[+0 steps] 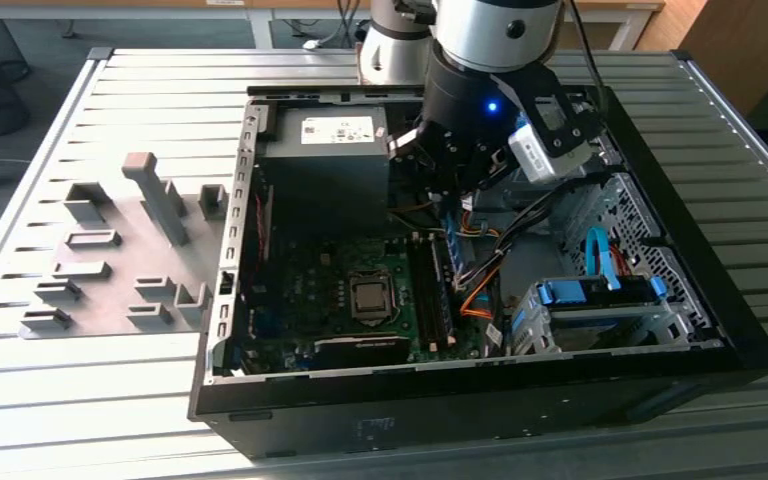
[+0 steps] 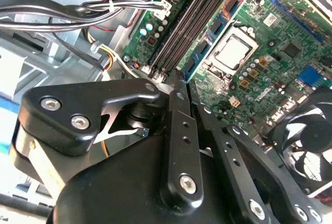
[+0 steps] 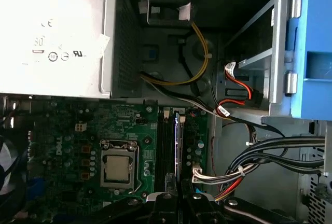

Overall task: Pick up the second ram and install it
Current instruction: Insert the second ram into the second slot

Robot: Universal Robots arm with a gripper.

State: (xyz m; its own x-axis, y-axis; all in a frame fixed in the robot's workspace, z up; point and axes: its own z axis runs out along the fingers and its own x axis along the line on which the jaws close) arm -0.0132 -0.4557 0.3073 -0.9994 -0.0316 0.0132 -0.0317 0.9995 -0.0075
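Gripper (image 3: 179, 190) seemingly clamping second ram (image 3: 179, 146).

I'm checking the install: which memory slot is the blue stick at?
The outermost slot, farthest from the processor, beside the cables: the second ram stands along it; the slots nearer the processor show no blue.

Hiding the fingertips and the top edge of the second ram (image 1: 455, 243) in the exterior view (gripper (image 1: 471, 170) body blocking); cutting off the fan (image 2: 311, 143) at the second wrist view's edge.
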